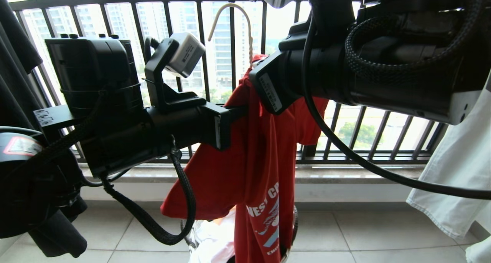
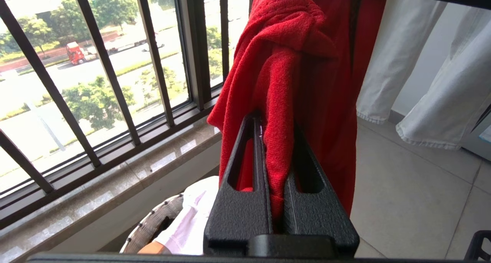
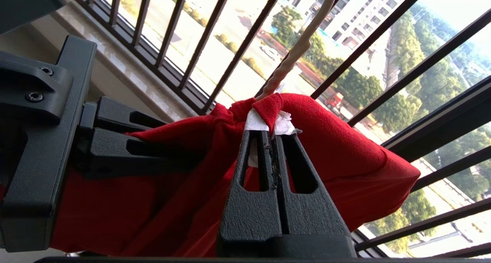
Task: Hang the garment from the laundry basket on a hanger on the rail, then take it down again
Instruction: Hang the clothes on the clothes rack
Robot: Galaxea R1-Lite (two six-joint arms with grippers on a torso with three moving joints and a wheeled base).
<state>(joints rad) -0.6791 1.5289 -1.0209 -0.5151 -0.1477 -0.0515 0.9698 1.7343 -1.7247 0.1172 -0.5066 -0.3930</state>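
The garment (image 1: 261,163), a red T-shirt with white lettering, hangs in mid-air in front of the window bars. The cream hanger (image 1: 250,44) sticks up out of its collar, its hook free in the air. My left gripper (image 1: 241,111) is shut on a fold of the garment (image 2: 307,63), as the left gripper (image 2: 274,121) shows in its own view. My right gripper (image 1: 255,69) is shut on the collar, just below the hanger (image 3: 295,52) neck. The right gripper (image 3: 270,134) pinches the garment (image 3: 337,140) there. The laundry basket (image 2: 153,226) stands on the floor below. The rail is out of view.
A black barred window railing (image 1: 115,4) and a stone sill (image 1: 345,172) lie straight ahead. White trousers hang at the right and dark clothing (image 1: 15,63) at the left. White clothes (image 2: 188,220) lie in the basket. Tiled floor (image 2: 414,186) stretches to the right.
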